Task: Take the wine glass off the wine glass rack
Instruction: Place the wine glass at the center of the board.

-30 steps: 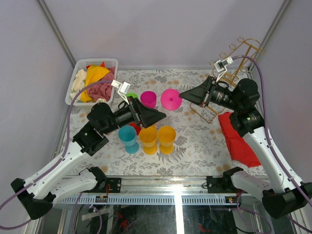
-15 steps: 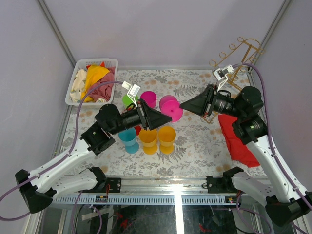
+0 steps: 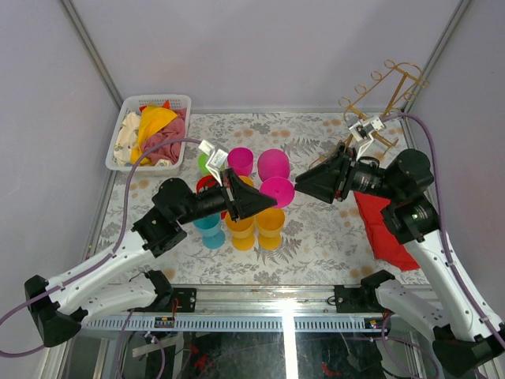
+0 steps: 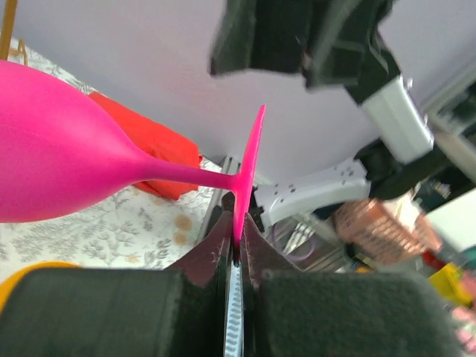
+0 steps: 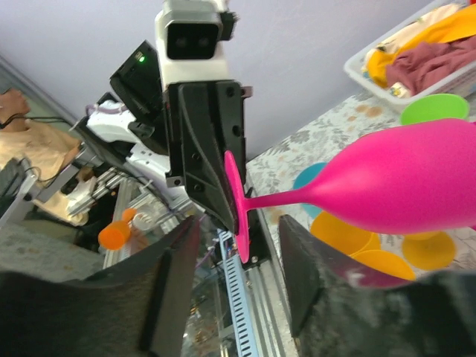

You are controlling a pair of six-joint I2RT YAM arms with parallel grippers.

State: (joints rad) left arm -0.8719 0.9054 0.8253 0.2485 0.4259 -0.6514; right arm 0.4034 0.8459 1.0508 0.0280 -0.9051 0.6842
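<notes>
Carried the wine glass [image 3: 273, 166] nearer the front since a second ago, and closed the left pincer [image 4: 236, 238] meanwhile. Hangs now in the air above the yellow cups [image 3: 270, 221] at mid-worktop [image 3: 331, 229], well apart from the wine glass rack [image 3: 397, 89]. Lies on its side, bowl toward the back, stem about level. Gripped by the left pincer, pressed tight on the rim of the foot. Let go by the right pincer [image 5: 239, 253], with fingers [image 5: 175, 282] parted to either side of the foot, touching nothing.
</notes>
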